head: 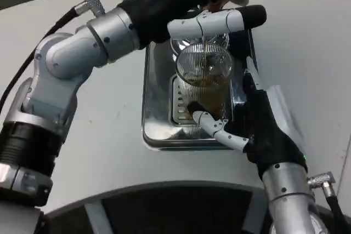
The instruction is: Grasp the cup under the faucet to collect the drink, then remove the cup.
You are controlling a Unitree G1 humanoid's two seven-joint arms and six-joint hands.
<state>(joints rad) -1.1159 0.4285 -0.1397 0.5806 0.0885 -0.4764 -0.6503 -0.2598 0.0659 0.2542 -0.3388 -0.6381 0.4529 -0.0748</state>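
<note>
While the right robot hand [258, 127] is open beside the ribbed clear glass cup [205, 80] on the steel drip tray [156, 108], keep it upright under the faucet; the left robot hand [211, 1] presses above, grip unclear.

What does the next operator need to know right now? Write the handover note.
Right hand: fingers open beside the cup, not gripping it.
Left hand: up at the faucet area above the cup; what it grips cannot be told.
Cup: upright on the metal drip tray, brown drink inside, a thin stream running in from above.
Done: filling under way.
Left: grasp the cup, finish collecting, then take the cup away.
</note>
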